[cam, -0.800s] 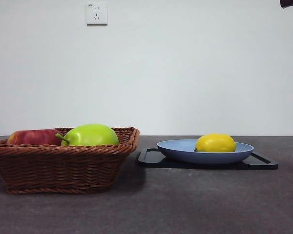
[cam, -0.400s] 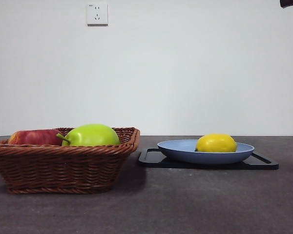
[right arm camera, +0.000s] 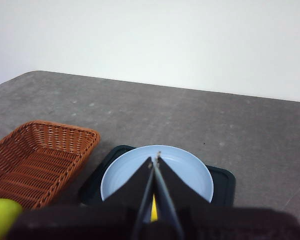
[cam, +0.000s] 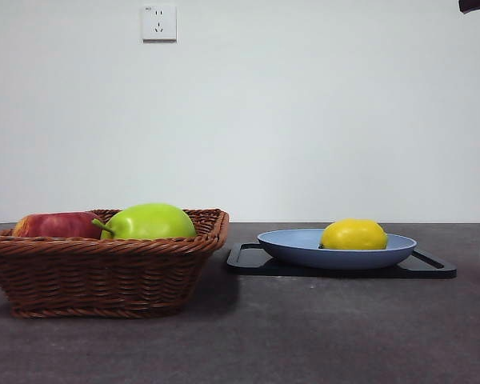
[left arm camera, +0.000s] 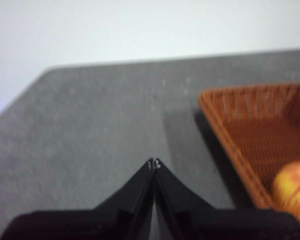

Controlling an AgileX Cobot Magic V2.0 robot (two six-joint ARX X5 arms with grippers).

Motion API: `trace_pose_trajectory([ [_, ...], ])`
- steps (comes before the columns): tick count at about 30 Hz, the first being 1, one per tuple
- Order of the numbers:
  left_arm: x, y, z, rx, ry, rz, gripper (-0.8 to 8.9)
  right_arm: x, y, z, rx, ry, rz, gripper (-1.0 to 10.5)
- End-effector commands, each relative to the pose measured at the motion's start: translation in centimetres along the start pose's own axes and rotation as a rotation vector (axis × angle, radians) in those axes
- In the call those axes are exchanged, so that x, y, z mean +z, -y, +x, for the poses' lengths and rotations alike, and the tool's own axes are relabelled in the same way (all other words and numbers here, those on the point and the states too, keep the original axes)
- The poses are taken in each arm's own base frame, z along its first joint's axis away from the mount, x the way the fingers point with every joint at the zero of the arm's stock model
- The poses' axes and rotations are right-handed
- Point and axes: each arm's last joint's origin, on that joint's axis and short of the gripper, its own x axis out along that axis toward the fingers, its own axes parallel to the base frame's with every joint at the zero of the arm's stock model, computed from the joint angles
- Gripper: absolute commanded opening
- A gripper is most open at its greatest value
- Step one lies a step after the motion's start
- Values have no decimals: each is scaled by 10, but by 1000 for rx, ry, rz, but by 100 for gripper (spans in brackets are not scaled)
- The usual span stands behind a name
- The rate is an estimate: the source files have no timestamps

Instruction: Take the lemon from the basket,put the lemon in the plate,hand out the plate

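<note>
The yellow lemon (cam: 354, 234) lies in the light blue plate (cam: 292, 247), which rests on a black tray (cam: 248, 262) at the right. The brown wicker basket (cam: 104, 272) stands at the left. My right gripper (right arm camera: 155, 159) is shut and empty, high above the plate (right arm camera: 185, 170); a sliver of the lemon (right arm camera: 153, 214) shows behind its jaws. In the front view it is only a black tip (cam: 476, 5) at the top right corner. My left gripper (left arm camera: 154, 163) is shut and empty, held above bare table beside the basket (left arm camera: 250, 130).
A green apple (cam: 150, 222) and a red apple (cam: 56, 225) lie in the basket. A wall socket (cam: 158, 22) is on the back wall. The grey table (cam: 304, 336) runs across the front. The black tray's corner (right arm camera: 222, 180) shows beside the plate.
The black tip at the front view's top left corner has gone out of view. The lemon, plate and basket have not moved.
</note>
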Motion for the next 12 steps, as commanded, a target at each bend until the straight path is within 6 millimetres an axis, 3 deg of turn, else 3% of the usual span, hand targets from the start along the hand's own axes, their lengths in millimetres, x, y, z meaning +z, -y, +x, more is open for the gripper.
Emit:
trace_pose_trajectory([
  [1, -4, -1, 2, 8, 20, -27, 8, 4, -1, -1, 3, 18, 9, 3],
  [12, -23, 0, 7, 5, -12, -67, 8, 4, -1, -1, 3, 18, 9, 3],
])
